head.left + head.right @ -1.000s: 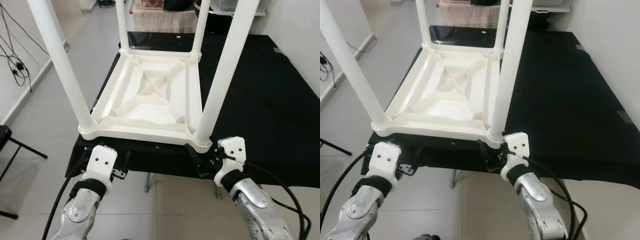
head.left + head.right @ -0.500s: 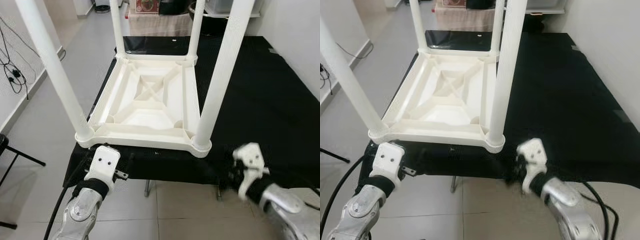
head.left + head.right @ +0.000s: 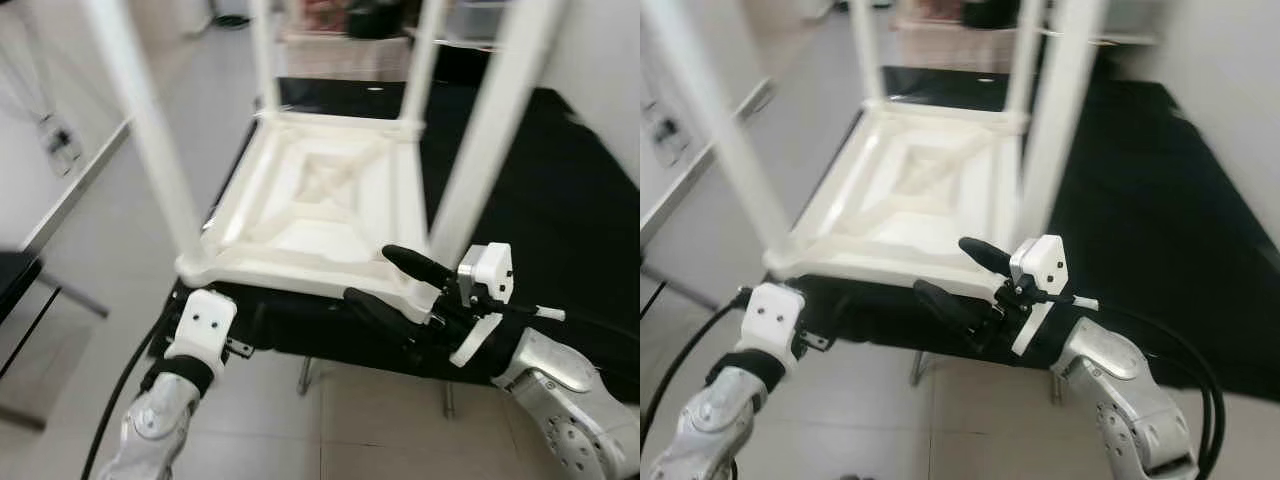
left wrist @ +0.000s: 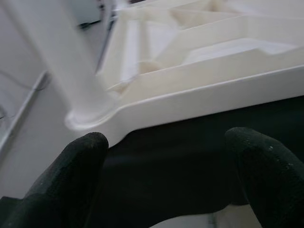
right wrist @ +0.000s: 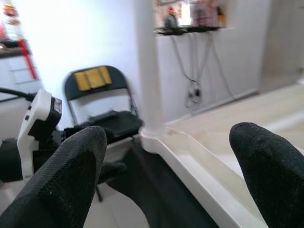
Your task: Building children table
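Note:
A white plastic children's table [image 3: 320, 200] lies upside down on a black-covered tabletop [image 3: 540, 180], its legs pointing up. The front right leg [image 3: 492, 130] and front left leg [image 3: 150, 130] rise from the near corners. My right gripper [image 3: 370, 274] is turned sideways at the table's near edge, close to the front right corner, open with nothing between its fingers. My left gripper [image 4: 166, 137] sits just below the front left corner, open, facing the white rim [image 4: 199, 95] and the black cloth. Its white wrist housing [image 3: 205, 322] hangs off the tabletop's front edge.
The black tabletop ends just in front of the white table, with tiled floor [image 3: 360, 430] below. A dark folding chair [image 5: 102, 102] stands to my left. Cables hang on the left wall [image 3: 55, 140]. Shelves with clutter [image 3: 340, 30] stand behind the tabletop.
My right gripper has swung up beside the table's front right corner, its fingers now pointing left. The view has shifted and blurred. The left arm has barely moved.

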Robot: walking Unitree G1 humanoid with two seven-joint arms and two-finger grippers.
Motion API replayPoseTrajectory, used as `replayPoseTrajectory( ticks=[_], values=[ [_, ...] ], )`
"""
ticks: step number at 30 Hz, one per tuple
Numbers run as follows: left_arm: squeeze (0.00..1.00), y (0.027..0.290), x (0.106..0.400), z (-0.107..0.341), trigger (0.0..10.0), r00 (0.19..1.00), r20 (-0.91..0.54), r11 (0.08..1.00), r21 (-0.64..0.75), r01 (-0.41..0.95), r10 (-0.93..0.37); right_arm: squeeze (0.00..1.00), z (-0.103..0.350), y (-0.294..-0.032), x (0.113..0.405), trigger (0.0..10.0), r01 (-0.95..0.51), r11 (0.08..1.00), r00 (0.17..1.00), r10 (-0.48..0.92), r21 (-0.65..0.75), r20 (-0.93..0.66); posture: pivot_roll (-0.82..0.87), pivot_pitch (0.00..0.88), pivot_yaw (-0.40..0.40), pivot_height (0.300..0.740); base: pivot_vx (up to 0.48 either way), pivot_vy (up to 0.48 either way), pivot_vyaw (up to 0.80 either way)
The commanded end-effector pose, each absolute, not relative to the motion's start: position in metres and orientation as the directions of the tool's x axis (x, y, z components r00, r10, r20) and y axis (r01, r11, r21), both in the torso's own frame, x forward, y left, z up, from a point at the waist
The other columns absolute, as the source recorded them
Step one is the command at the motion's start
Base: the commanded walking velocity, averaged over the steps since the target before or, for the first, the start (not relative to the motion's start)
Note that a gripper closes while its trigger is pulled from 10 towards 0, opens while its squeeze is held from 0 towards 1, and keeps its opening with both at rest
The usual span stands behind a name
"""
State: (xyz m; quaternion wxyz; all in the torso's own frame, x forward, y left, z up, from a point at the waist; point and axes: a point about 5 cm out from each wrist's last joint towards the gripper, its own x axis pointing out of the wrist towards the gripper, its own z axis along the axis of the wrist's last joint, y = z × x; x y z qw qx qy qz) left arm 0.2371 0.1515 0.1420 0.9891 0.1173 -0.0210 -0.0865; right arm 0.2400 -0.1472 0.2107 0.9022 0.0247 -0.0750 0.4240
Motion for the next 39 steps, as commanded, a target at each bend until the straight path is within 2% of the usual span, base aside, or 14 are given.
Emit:
replayPoseTrajectory(
  ticks=[1,3,10,12,14,16,18,22,25,26,28,31,34,39],
  values=[
    [0.00,0.151,0.236,0.139,10.0,0.982,0.006,0.954,0.239,0.182,-0.188,0.00,0.214,-0.153,0.244,10.0,-0.730,0.684,0.674,0.717,0.009,0.176,-0.02,0.120,-0.024,0.740,0.000,0.000,0.00],
    [0.00,0.151,0.236,0.139,10.0,0.981,0.005,0.953,0.238,0.185,-0.192,0.00,0.218,-0.159,0.248,10.0,-0.690,0.724,0.711,0.676,0.006,0.195,-0.02,0.122,-0.022,0.740,0.000,0.000,0.00],
    [0.00,0.152,0.236,0.139,10.0,0.980,0.001,0.952,0.236,0.194,-0.200,0.00,0.243,-0.168,0.255,10.0,-0.619,0.785,0.747,0.604,-0.040,0.278,-0.03,0.124,-0.011,0.740,0.000,0.000,0.00],
    [0.00,0.154,0.237,0.139,10.0,0.979,0.000,0.951,0.236,0.198,-0.203,0.00,0.271,-0.159,0.251,10.0,-0.615,0.762,0.699,0.646,-0.203,0.307,-0.04,0.125,-0.002,0.740,0.000,0.000,0.00],
    [0.00,0.155,0.238,0.139,10.0,0.979,-0.001,0.951,0.236,0.200,-0.205,0.00,0.290,-0.154,0.247,10.0,-0.580,0.762,0.681,0.647,-0.288,0.343,-0.04,0.127,0.002,0.740,0.000,0.000,0.00],
    [0.00,0.155,0.238,0.139,10.0,0.979,-0.002,0.951,0.237,0.200,-0.206,0.00,0.296,-0.153,0.247,10.0,-0.560,0.769,0.681,0.639,-0.309,0.357,-0.04,0.127,0.002,0.740,0.000,0.000,0.00],
    [0.00,0.155,0.239,0.139,10.0,0.978,-0.003,0.950,0.236,0.204,-0.209,0.00,0.320,-0.154,0.245,10.0,-0.444,0.796,0.679,0.599,-0.411,0.425,-0.06,0.128,0.016,0.740,0.000,0.000,0.00],
    [0.00,0.155,0.240,0.138,10.0,0.978,-0.004,0.950,0.235,0.206,-0.211,0.00,0.329,-0.154,0.244,10.0,-0.402,0.808,0.673,0.580,-0.431,0.459,-0.06,0.128,0.016,0.740,0.000,0.000,0.00],
    [0.00,0.155,0.243,0.137,10.0,0.976,-0.010,0.949,0.231,0.216,-0.219,0.00,0.373,-0.164,0.235,10.0,-0.112,0.873,0.632,0.432,-0.475,0.644,-0.08,0.124,0.034,0.740,0.000,0.000,0.00],
    [0.00,0.155,0.243,0.137,10.0,0.976,-0.010,0.949,0.231,0.216,-0.219,0.00,0.373,-0.164,0.235,10.0,-0.112,0.873,0.632,0.432,-0.475,0.644,-0.08,0.124,0.034,0.740,0.000,0.000,0.00],
    [0.00,0.155,0.245,0.137,10.0,0.975,-0.010,0.949,0.229,0.219,-0.223,0.00,0.385,-0.173,0.231,10.0,0.054,0.885,0.631,0.329,-0.463,0.702,-0.08,0.121,0.037,0.740,0.000,0.000,0.00],
    [0.00,0.155,0.245,0.137,10.0,0.975,-0.008,0.949,0.227,0.218,-0.222,0.00,0.387,-0.181,0.230,10.0,0.152,0.884,0.648,0.248,-0.442,0.720,-0.08,0.118,0.037,0.740,0.000,0.000,0.00],
    [0.00,0.156,0.246,0.137,10.0,0.976,-0.007,0.950,0.226,0.215,-0.220,0.00,0.385,-0.184,0.231,10.0,0.180,0.889,0.663,0.207,-0.422,0.719,-0.08,0.117,0.038,0.740,0.000,0.000,0.00],
    [0.00,0.157,0.246,0.137,10.0,0.977,-0.003,0.952,0.227,0.208,-0.213,0.00,0.376,-0.184,0.235,10.0,0.139,0.919,0.706,0.169,-0.368,0.688,-0.08,0.114,0.035,0.740,0.000,0.000,0.00]
  ],
)
